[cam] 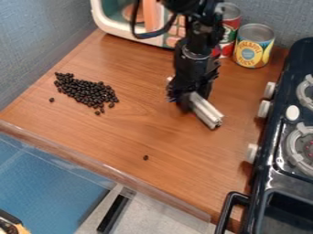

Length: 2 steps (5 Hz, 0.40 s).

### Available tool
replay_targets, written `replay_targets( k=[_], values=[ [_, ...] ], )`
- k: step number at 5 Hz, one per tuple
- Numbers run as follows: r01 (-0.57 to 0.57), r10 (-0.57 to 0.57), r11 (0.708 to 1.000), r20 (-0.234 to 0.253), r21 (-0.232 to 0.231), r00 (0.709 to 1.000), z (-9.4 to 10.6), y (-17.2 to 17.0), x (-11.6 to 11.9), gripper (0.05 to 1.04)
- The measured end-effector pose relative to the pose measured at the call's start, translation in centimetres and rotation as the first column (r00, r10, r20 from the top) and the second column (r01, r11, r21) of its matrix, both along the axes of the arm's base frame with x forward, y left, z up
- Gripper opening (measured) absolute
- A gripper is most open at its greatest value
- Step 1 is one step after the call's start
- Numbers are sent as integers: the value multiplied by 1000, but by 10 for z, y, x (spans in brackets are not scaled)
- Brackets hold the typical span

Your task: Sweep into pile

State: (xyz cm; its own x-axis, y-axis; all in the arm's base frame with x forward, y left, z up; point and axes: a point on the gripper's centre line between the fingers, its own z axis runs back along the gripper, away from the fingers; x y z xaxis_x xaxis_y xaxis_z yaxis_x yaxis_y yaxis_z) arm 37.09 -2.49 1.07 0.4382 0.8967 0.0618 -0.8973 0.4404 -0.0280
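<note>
Indoors, wooden counter [147, 132], blue wall [40, 36], black stove [264, 180] alongside, fingers [182, 101] clenched on silver bar [207, 113] (most beans [90, 93] heaped left).

I have my black arm [203, 28] coming in from the top edge of the camera view, right of the middle, its base out of view. From there it drops steeply over the desk, the wrist [194, 55] almost straight above the pincer [187, 101], with a slight lean. A dark cable [148, 34] loops out beside the upper part of my arm. The pincer points down, low over the desk, and I have it closed on what it holds; its tips are mostly hidden.
</note>
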Motion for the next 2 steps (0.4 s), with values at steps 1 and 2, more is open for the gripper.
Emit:
replay_targets(
  k=[1, 2],
  values=[
    [3, -2, 999, 25, -42, 1000, 22, -3, 0, 994],
    [7, -4, 998, 68, -56, 998, 52, -5, -1, 1009]
  ],
)
